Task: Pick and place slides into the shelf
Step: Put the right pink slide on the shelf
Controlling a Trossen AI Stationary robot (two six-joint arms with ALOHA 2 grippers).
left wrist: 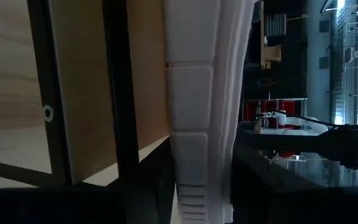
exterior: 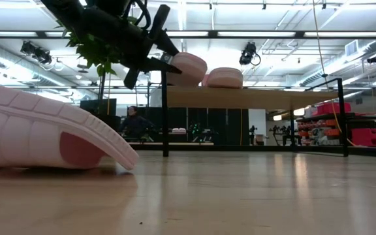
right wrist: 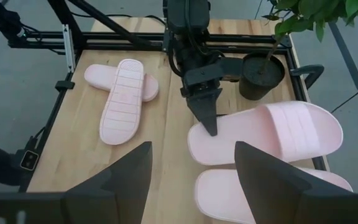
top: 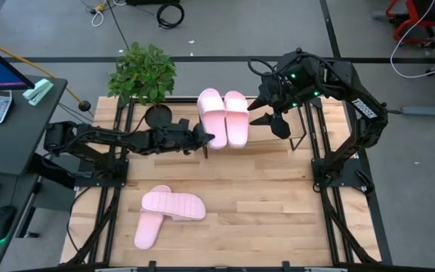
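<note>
Overhead, two slides (top: 223, 116) lie side by side on the shelf (top: 297, 128), two more (top: 165, 212) crossed on the surface (top: 263, 204). The left gripper (top: 208, 139) sits at the nearer slide's heel; whether it pinches is unclear. From the right wrist, the right gripper (right wrist: 194, 168) hovers spread beside the pair.

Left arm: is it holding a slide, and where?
Its jaws sit around the heel end of one slide, but whether they grip it cannot be told.
</note>
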